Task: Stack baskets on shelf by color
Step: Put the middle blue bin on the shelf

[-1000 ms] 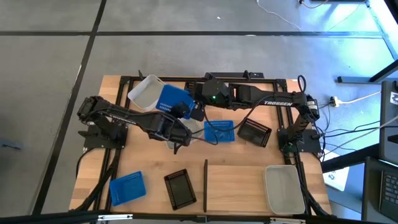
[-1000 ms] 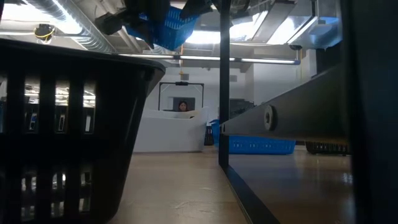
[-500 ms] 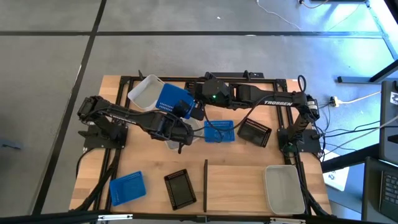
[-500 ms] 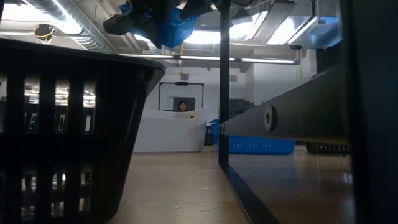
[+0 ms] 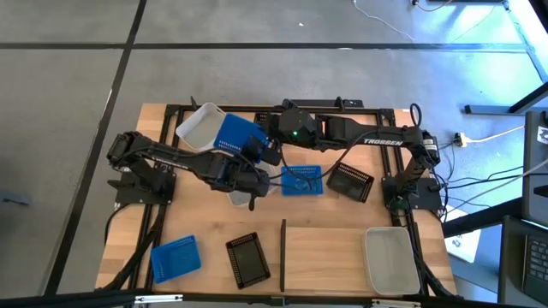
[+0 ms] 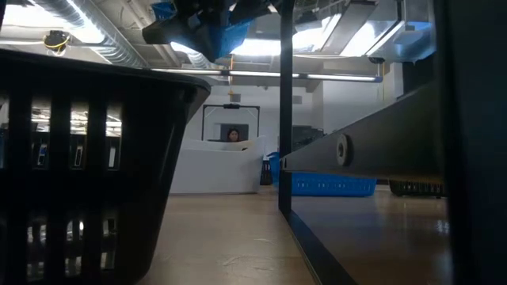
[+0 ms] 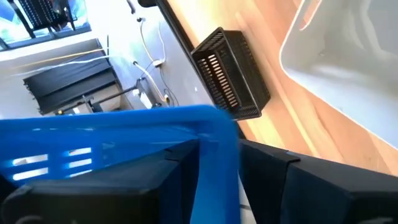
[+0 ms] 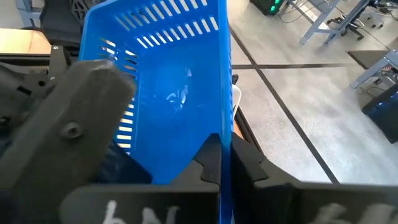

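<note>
I see the shelf [image 5: 342,257] near right with 1 white basket [image 5: 391,259]. Right gripper [image 8: 222,163] clamped on a raised blue basket [image 5: 237,136], far centre. Left gripper [image 7: 217,155] fingers apart around its rim.

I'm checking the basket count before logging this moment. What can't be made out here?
- High view: the translucent white plastic tub is mostly hidden under the left arm.
- Low view: the near black slotted basket blocks the table's left part.
- Left wrist view: the blue plastic basket is cut off by the picture's edge.
</note>
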Motion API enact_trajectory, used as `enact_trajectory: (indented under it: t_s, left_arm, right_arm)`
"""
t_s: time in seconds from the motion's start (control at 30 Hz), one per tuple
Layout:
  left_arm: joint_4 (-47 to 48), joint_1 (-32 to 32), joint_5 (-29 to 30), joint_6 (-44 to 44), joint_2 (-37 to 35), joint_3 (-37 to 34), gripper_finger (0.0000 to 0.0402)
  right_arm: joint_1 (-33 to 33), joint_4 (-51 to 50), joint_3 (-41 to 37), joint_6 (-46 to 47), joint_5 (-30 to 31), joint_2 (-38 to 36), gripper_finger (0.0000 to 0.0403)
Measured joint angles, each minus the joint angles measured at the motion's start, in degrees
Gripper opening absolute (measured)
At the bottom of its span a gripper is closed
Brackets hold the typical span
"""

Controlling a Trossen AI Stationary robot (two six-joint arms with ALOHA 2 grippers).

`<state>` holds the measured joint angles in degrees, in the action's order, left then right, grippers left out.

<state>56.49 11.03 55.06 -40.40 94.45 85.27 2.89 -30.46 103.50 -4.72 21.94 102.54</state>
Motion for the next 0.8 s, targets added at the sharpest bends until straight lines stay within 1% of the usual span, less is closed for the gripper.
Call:
enact_trajectory:
  t_s: [0.2, 0.3, 0.4, 0.63, 0.8]
  left_arm:
    - [1.1, 0.8, -0.1, -1.2, 0.0, 0.0, 0.0098]
    - [2.2, 1.8, 0.8, -1.9, -0.2, 0.0, 0.0098]
    - [2.8, 3.0, 0.9, -1.9, -1.0, -0.1, 0.0096]
    - [2.7, 7.1, 0.6, 1.0, -4.4, -0.2, 0.0098]
    - [1.6, 9.3, 2.7, 1.7, -6.6, -0.1, 0.0101]
  right_arm:
    - [0.0, -1.0, 0.0, 1.3, -2.4, 0.0, 0.0003]
    - [0.0, -4.1, 0.0, 1.1, -2.2, -0.1, 0.0003]
    - [0.2, -6.0, 0.1, 0.8, -4.2, -0.2, 0.0003]
    - [0.4, -9.6, 0.3, 3.2, -5.7, -0.7, 0.0003]
    - [0.4, -9.2, 0.2, 4.5, -6.5, -2.6, 0.0003]
